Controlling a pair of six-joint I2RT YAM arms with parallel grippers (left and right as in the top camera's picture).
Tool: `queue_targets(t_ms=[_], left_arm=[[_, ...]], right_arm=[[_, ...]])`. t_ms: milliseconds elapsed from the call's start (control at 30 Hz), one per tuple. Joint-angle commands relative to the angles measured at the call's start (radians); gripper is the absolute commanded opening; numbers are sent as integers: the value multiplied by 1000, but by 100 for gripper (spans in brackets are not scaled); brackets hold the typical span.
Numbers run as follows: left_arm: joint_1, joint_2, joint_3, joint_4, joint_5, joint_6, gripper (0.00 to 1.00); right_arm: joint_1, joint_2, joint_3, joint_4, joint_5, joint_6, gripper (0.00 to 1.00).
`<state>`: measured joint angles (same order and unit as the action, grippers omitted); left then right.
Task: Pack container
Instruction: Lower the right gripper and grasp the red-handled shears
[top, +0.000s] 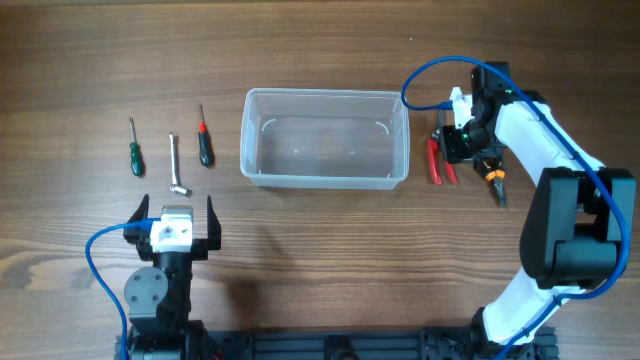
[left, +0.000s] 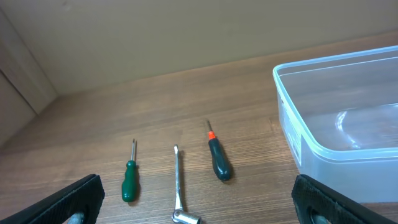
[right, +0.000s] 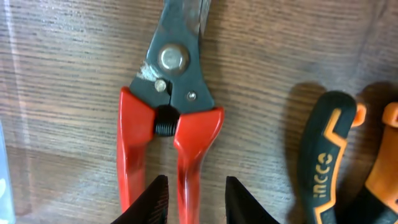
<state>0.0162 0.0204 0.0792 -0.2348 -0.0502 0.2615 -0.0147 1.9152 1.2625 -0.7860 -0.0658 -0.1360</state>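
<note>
Two arms stand at the worktop (top: 330, 260), and each one is within reach of tools on its side. The right tool (right: 194, 200) hangs low over the red-handled cutters (right: 171, 81). Its fingers (right: 157, 198) straddle one red handle, with a sliver of wood grain showing on either side, so I'd call it parted and not gripping. The cutters lie with their long axis pointing away from the robot, parallel to the short end wall of the container (top: 325, 182). That clear tub sits empty mid-worktop, just beside the cutters on the robot's left. My guess is that the carry will be short: up over the thick rim, then sideways to the left. Orange-and-black pliers (right: 323, 168) lie just beside the cutters on the far side from the tub, out of the way. The left tool (top: 177, 228) sits spread wide and empty, well apart from the tub, nearer a green screwdriver (top: 134, 152), a socket wrench (top: 175, 165) and a black screwdriver (top: 204, 142).
</note>
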Motion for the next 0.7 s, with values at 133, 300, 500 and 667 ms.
queue_targets(t_ms=[133, 300, 500, 667], left_arm=[[8, -6, -7, 3, 16, 19, 100], [8, -6, -7, 3, 16, 19, 100], [8, -6, -7, 3, 16, 19, 100], [8, -6, -7, 3, 16, 19, 100]], right_arm=[[4, 75, -6, 13, 17, -19, 29], [4, 141, -6, 14, 12, -14, 29], [4, 151, -6, 17, 6, -14, 15], [4, 151, -5, 15, 6, -11, 4]])
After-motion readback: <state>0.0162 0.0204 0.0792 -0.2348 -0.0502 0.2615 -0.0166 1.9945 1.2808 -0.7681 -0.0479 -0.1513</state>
